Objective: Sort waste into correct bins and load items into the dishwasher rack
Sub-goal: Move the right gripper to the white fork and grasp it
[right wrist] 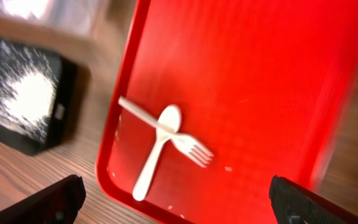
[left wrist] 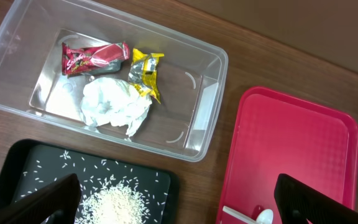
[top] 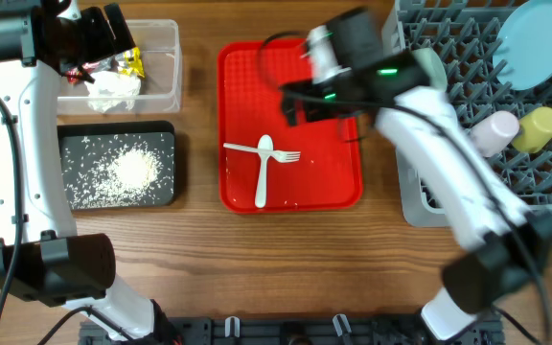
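Right gripper hangs over the red tray with its fingers spread wide and nothing between them. Just below it we see the white spoon and fork lying crossed, touching each other, near the tray's front left corner. Our left gripper is also open and empty, hovering above the clear tub.

The waste looks sorted to us. The napkin, red wrapper and yellow wrapper lie inside the tub, and the rice is heaped in the black tray beside it. In the rack we can make out the blue plate standing on edge, with the pink cup and yellow cup side by side. The arm hides part of the rack, so we cannot account for the bowls.

We judge the step in hand to be the cutlery, the last things not yet loaded. Next, the right gripper needs to come down over one handle, away from the crossing, so that it closes on a single piece. Both pieces lie flat against the tray, so the fingertips must reach almost to its surface. Nudging the other piece is the likely slip.
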Available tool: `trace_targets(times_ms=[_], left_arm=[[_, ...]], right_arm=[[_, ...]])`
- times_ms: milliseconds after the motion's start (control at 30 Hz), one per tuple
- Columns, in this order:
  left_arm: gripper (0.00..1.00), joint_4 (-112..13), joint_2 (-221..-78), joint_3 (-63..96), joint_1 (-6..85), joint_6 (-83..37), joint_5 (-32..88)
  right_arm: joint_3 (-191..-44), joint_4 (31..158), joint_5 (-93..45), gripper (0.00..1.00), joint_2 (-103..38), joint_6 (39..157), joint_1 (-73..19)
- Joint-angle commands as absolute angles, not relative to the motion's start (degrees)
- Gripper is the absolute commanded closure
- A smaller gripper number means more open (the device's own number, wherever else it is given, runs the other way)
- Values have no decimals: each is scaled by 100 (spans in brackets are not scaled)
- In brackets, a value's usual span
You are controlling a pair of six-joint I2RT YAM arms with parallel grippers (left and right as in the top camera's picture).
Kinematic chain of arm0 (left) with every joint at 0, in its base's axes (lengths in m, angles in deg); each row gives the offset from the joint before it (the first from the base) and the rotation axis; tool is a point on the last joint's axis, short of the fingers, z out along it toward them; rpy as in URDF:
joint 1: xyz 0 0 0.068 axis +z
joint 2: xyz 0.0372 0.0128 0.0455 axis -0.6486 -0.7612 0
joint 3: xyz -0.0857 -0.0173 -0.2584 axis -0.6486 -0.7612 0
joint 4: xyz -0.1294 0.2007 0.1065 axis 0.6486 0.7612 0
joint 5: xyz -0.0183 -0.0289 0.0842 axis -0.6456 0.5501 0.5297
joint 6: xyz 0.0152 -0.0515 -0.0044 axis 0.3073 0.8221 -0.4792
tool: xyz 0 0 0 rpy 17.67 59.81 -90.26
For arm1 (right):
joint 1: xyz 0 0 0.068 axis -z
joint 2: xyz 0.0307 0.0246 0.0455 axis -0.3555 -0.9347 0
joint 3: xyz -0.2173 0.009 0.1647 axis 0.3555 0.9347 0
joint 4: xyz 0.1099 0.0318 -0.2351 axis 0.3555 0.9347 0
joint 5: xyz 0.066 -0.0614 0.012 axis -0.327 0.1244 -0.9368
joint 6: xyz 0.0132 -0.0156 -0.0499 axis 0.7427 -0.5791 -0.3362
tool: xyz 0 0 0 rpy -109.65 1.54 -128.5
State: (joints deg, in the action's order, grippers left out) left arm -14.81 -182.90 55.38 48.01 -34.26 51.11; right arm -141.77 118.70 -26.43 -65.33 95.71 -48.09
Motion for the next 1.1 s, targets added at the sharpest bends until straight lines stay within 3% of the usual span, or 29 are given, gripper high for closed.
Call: trace_targets(times_ms=[0,133,233,533,700,833,900,1067], left_arm=[[0,-1485,-18334,5501,4833,-3516,5120],[0,-1485,-18334,5501,4833,-3516,5120],[0,-1485,-18334,5501,4833,-3516,5122],[0,-1485,-18334,5501,4833,-3516,5120],[0,-1485,-18334,5501,4833,-3516,5120],[0,-1483,-18334,5501,4833,-3516,5120],[0,-1485,-18334,5501,4833,-3516,5120],[0,-1485,-18334,5501,4833,-3516,5120]], right_arm=[[-14107,11719,-2251,0,-7571,9809,-5229],[-14107,11660,-2236,0,-8199,9787,-5333],[-14063,11682,-1840,5,-8439,9737,-5331],[-13373,11348,-1845,43,-8463,9667,-5259],[-13239,11173,-1845,52,-8463,9767,-5257],[-13239,10930,-1851,74,-8463,9809,-5257],[-13242,10899,-1871,96,-8463,9813,-5257],[-13246,11017,-1871,96,-8231,9912,-5115]])
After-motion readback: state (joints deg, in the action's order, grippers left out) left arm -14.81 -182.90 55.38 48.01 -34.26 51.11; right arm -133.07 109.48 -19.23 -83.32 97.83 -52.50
